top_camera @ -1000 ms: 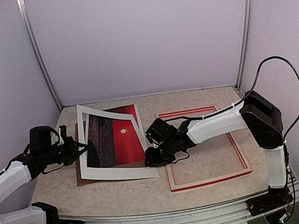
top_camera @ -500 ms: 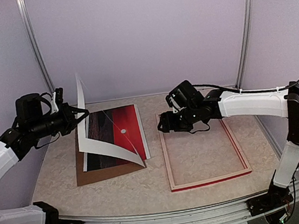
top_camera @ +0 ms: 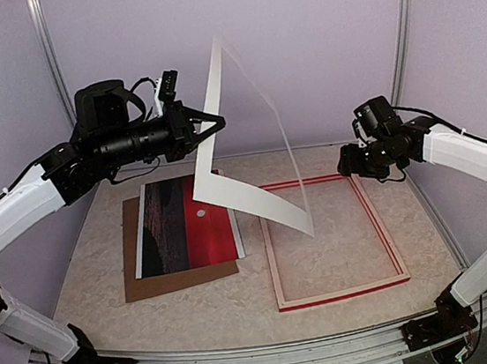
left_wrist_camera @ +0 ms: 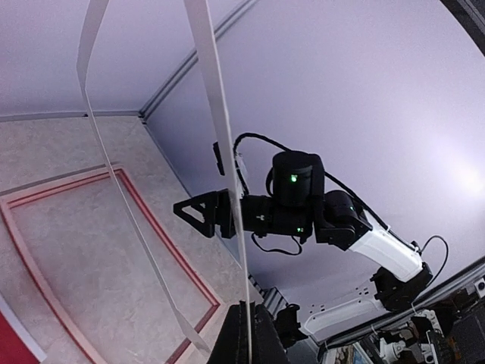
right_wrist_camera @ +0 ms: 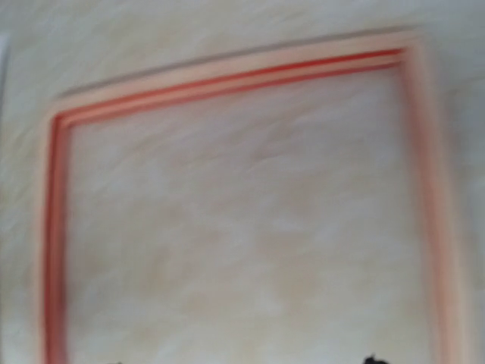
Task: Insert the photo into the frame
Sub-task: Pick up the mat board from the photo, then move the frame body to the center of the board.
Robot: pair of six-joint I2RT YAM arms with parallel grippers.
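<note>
Top external view has my left gripper (top_camera: 210, 124) pinching one edge of the white mat sheet (top_camera: 246, 201), held high and tilted so that it hangs clear of the photo (top_camera: 188, 233). The photo lies flat on the brown backing board (top_camera: 176, 281), left of the frame (top_camera: 342, 294) and apart from it, uncovered and free to pick. My right gripper (top_camera: 350, 167) hovers over the frame's far right corner, probably to keep out of the way. Its fingers are partly spread.

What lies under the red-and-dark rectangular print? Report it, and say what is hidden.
The red-and-dark print lies flat on a plain brown backing board, which shows past the print's left and near edges. The board's middle is covered, so anything between them cannot be seen.
</note>
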